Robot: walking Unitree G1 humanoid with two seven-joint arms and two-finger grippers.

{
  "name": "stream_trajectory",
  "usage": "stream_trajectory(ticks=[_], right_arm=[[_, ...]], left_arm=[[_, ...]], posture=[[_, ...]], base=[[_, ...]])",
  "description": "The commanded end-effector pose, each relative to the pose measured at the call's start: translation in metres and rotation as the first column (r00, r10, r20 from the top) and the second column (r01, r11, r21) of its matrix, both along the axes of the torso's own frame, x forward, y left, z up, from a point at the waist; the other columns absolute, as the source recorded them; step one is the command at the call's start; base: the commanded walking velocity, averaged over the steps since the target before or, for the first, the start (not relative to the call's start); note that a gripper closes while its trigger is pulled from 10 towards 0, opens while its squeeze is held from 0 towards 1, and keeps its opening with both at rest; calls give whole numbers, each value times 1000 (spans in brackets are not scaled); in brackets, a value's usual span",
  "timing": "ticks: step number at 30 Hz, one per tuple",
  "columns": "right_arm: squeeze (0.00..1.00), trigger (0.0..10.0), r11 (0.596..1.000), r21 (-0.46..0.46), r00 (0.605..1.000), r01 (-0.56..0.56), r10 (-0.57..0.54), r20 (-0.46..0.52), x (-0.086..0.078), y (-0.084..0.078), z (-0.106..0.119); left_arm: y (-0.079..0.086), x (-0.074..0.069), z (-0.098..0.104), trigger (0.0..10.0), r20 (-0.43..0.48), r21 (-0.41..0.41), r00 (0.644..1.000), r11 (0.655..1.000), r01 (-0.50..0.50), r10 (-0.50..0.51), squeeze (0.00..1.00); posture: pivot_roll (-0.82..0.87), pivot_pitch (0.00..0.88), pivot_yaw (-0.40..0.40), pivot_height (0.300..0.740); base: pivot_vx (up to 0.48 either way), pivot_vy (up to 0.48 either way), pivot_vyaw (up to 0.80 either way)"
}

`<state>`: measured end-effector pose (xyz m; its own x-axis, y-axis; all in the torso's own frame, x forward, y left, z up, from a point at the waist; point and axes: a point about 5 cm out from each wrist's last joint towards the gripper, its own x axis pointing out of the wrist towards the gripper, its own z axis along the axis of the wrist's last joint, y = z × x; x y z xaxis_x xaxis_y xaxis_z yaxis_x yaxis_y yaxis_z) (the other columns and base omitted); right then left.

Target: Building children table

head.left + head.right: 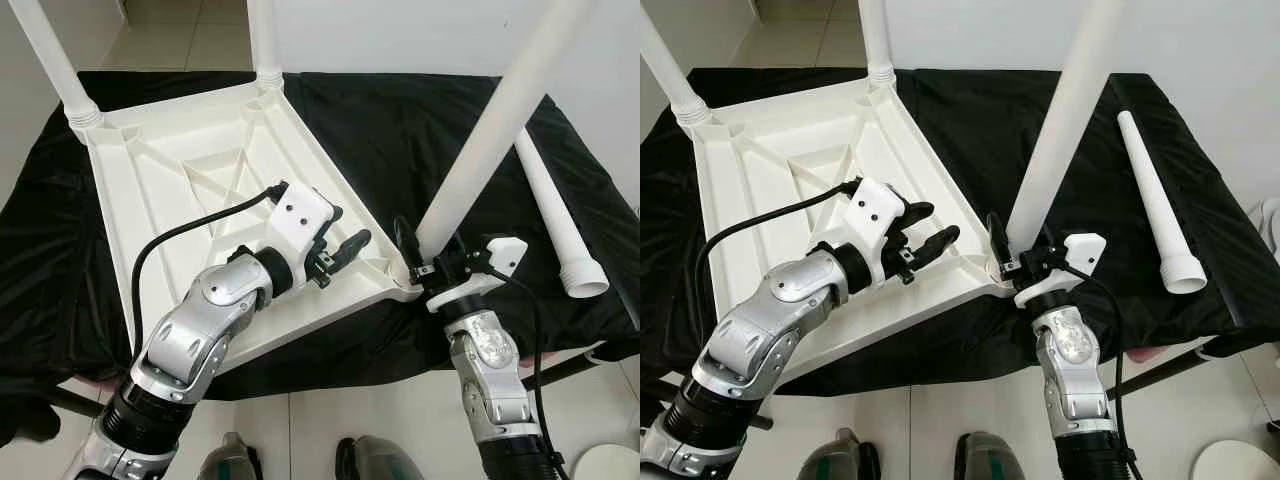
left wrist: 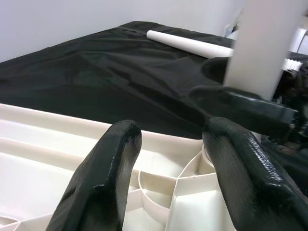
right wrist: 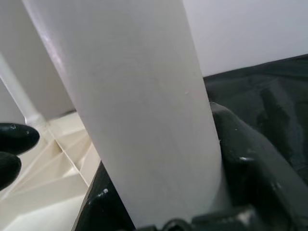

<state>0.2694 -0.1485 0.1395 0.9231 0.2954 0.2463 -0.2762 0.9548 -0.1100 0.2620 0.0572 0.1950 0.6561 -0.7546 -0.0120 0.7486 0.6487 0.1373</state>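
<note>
A black cloth [image 1: 420, 130] covers the work surface, and on it lies the upside-down white plastic children's tabletop [image 1: 215, 190], which serves as the landmark here. To the right of the tabletop, well apart from it, a loose white plastic table leg [image 1: 1155, 200] lies flat on the cloth, its ribbed wider end pointing toward the robot. Pale floor tiles and the robot's grey feet show below the near edge of the cloth.

The tabletop shows its ribbed underside, with diagonal stiffening ribs and a round socket at each corner. Two white legs already stand in the far corners, one at the far left [image 1: 55, 70] and one at the far right [image 1: 262, 45]. A third white tapered leg [image 1: 500, 120] stands tilted at the tabletop's near right corner, its lower end at the corner socket.

The right gripper [image 1: 432, 268] is clamped around the base of this third leg, one black finger on each side of it, right at the corner. The left gripper [image 1: 345, 250] hovers over the tabletop's underside just left of that corner, its two fingers [image 2: 103, 178] spread apart and holding nothing.
</note>
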Motion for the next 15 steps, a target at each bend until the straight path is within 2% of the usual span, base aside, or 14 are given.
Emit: stream_trajectory(ticks=[1, 7, 15], right_arm=[[0, 10000, 998, -53, 976, 40, -50, -213, -3, -7, -37], [0, 10000, 997, -63, 966, 34, -49, -254, 4, -6, -37], [0, 10000, 996, -87, 972, 13, -33, -235, 7, -5, -31]], left_arm=[[-1, -2, 2, 10000, -1, 7, 999, 999, 52, -52, 0], [-1, -2, 3, 10000, 1, 5, 999, 999, 49, -49, 0], [1, -2, 4, 10000, 2, 6, 999, 999, 44, -44, 0]], posture=[[-121, 83, 18, 740], [-119, 82, 19, 740], [-115, 82, 19, 740]], base=[[0, 0, 0], [0, 0, 0], [0, 0, 0]])
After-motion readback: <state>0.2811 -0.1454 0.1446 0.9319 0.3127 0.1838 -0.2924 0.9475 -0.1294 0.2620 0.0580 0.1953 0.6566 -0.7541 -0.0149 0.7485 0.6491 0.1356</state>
